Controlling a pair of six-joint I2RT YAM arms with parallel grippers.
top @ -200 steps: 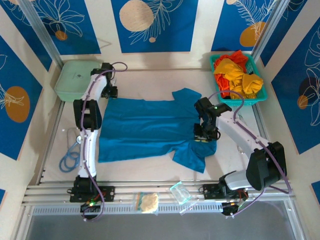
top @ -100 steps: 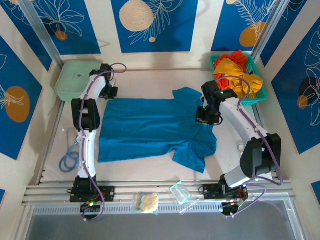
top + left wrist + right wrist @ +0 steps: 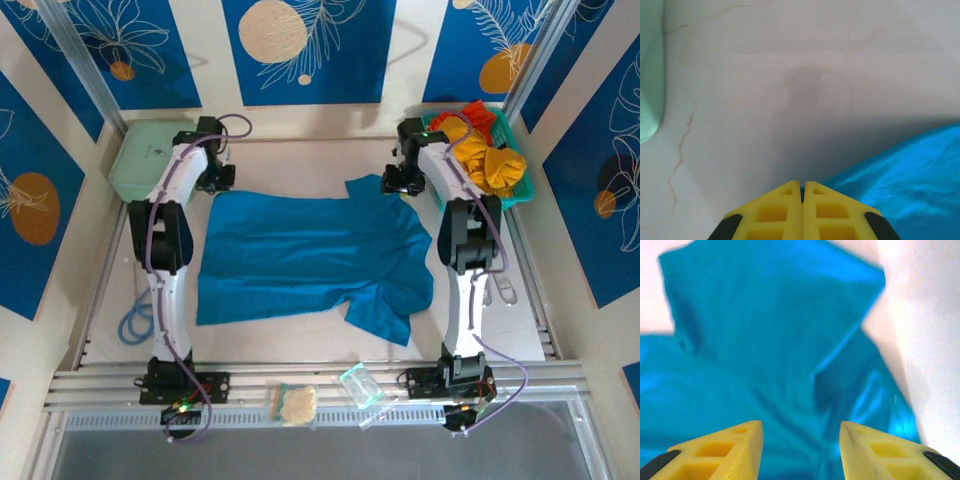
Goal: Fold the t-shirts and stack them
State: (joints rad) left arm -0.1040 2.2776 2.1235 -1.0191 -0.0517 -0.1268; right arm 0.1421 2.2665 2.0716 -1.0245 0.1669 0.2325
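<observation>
The deep teal-blue cloth t-shirt (image 3: 310, 255) lies spread flat in the middle of the white table (image 3: 300, 160). Behind it to the left sits the pale green rounded zip case (image 3: 150, 160). Behind it to the right stands the teal plastic mesh basket (image 3: 500, 205), with crumpled yellow-orange and red cloth t-shirts (image 3: 490, 165) in it. A coiled blue cable (image 3: 135, 320) lies left of the spread shirt. A clear plastic packet (image 3: 362, 388) lies before it. The left gripper (image 3: 215, 180) is at its far left corner, and the right gripper (image 3: 395, 180) is over its far right sleeve.

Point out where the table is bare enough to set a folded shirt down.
Bare table runs along the far edge between the green case and the basket, and in a narrow strip between the teal shirt and the front rail. It covers the centre; far corners are crowded: case and left hand, basket and right hand.
</observation>
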